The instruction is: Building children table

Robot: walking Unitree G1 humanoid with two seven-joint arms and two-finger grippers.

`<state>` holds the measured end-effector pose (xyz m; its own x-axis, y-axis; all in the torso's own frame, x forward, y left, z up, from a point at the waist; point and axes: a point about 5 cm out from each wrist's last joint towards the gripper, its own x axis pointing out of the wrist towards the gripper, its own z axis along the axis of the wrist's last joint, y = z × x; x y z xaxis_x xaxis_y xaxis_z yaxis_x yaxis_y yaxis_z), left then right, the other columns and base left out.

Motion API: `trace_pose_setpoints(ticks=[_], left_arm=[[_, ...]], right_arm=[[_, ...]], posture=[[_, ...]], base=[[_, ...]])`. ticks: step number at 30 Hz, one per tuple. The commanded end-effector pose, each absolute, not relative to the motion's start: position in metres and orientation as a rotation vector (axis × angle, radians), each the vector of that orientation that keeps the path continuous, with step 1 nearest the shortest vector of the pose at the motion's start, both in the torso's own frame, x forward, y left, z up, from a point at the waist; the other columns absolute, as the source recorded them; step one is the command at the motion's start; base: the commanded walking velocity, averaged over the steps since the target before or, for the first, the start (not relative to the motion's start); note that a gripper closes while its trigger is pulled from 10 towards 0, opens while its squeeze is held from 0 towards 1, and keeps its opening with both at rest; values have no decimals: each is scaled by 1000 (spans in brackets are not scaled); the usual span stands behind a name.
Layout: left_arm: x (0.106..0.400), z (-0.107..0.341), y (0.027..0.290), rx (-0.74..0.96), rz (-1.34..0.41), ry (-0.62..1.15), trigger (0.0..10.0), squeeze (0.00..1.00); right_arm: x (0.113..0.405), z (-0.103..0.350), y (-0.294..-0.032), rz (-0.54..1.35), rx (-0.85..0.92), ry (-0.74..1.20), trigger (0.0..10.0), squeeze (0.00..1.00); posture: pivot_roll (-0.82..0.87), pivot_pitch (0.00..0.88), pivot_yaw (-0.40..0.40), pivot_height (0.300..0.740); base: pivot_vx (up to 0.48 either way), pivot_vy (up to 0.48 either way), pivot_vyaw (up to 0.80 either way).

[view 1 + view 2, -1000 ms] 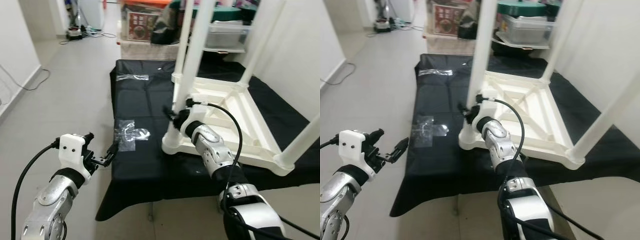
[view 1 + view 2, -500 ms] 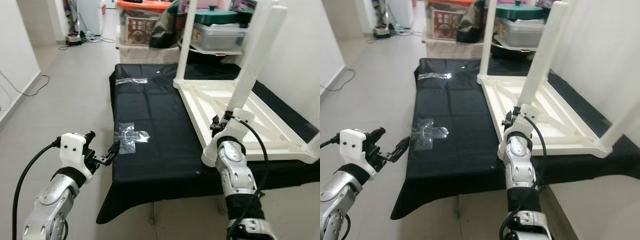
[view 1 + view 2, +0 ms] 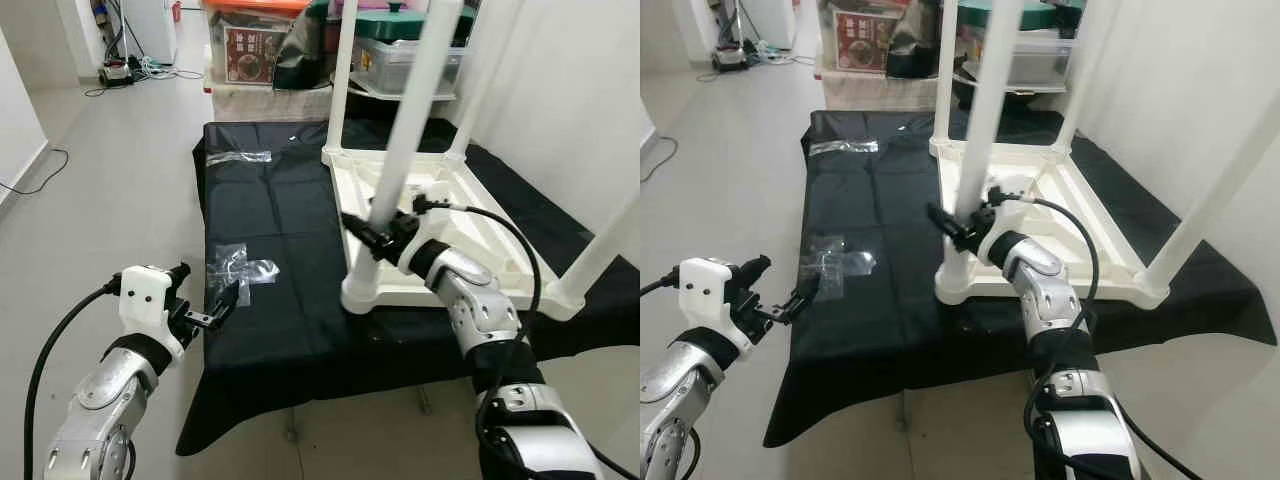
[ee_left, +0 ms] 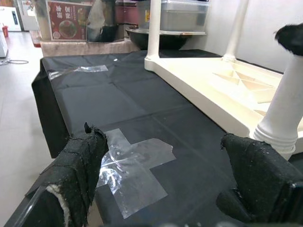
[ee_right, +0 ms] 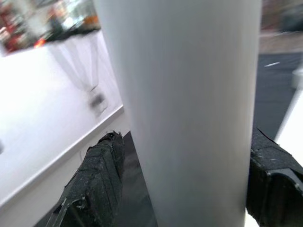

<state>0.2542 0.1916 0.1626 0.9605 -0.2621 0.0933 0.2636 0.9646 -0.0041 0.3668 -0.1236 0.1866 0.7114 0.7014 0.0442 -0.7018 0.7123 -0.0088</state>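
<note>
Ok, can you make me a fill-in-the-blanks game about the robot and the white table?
1. The white table lies upside down on a cloth whose colour is ______.
2. The right gripper has its fingers around a table ______.
3. The left gripper hovers near the cloth's edge with its fingers ______, holding nothing.
4. Pieces of clear ______ are stuck on the cloth in front of the left gripper.

Missing words: black; leg; open; tape

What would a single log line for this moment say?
right hand: fingers astride nearest leg of upturned white plastic table | left hand: open, hovering at black cloth edge near clear tape
</note>
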Motion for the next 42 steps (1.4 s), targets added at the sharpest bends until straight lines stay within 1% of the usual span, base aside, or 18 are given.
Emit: trace_pose_setpoints(ticks=[1,3,4,5,10,13,20,21,22,27,31,32,34,35,36,37,38,42], left_arm=[[255,161,189,-40,-274,-92,10000,0],[255,161,189,-39,-272,-91,10000,0],[255,161,189,-38,-270,-90,10000,0],[255,161,189,-37,-269,-89,10000,0],[253,161,189,-34,-266,-87,10000,0],[252,161,189,-35,-266,-86,10000,0],[251,161,188,-39,-269,-87,10000,0],[251,161,188,-41,-269,-87,10000,0],[250,161,189,-41,-268,-86,10000,0],[251,160,189,-43,-266,-85,10000,0],[251,159,190,-42,-264,-83,10000,0],[251,159,190,-42,-264,-83,10000,0],[251,159,190,-42,-264,-82,10000,0],[251,158,190,-41,-263,-81,10000,0],[251,158,190,-41,-263,-81,10000,0],[251,158,190,-41,-263,-81,10000,0],[251,158,190,-41,-262,-82,10000,0],[252,158,190,-42,-262,-83,10000,0]], right_arm=[[363,173,-104,884,-16,12,10000,0],[364,169,-94,895,-25,17,10000,0],[367,167,-87,868,-30,15,3294,0],[372,166,-83,807,-26,4,0,0],[390,168,-102,393,16,16,0,0],[390,152,-152,-117,18,121,0,0],[350,125,-177,-330,-161,140,0,0],[347,123,-170,-284,-155,155,8157,0],[345,119,-159,-186,-155,179,10000,0],[340,99,-138,-96,-79,314,10000,0],[344,92,-124,-27,-238,383,10000,0],[343,100,-120,24,-195,324,10000,1000],[344,109,-120,30,-144,286,10000,1000],[347,124,-122,47,-78,233,10000,831],[349,130,-122,54,-79,219,10000,278],[349,130,-122,54,-79,219,10000,278],[351,138,-122,67,-79,197,10000,0],[359,170,-117,199,-30,73,10000,0]], posture=[[146,0,-121,740],[146,0,-121,740],[155,0,-123,740],[159,0,-122,740],[154,0,-121,740],[145,0,-119,740],[132,0,-114,740],[122,0,-109,740],[121,0,-108,740],[125,0,-109,740],[124,0,-108,740],[122,0,-108,740],[126,0,-110,740],[127,0,-111,740],[127,0,-111,740],[127,0,-111,740],[126,0,-112,740],[128,0,-113,740]], base=[[0,0,0],[0,0,0],[0,0,0],[0,0,0],[0,0,0],[0,0,0],[0,0,0],[0,0,0],[0,0,0],[0,0,0],[0,0,0],[0,0,0],[0,0,0],[0,0,0],[0,0,0],[0,0,0],[0,0,0],[0,0,0]])
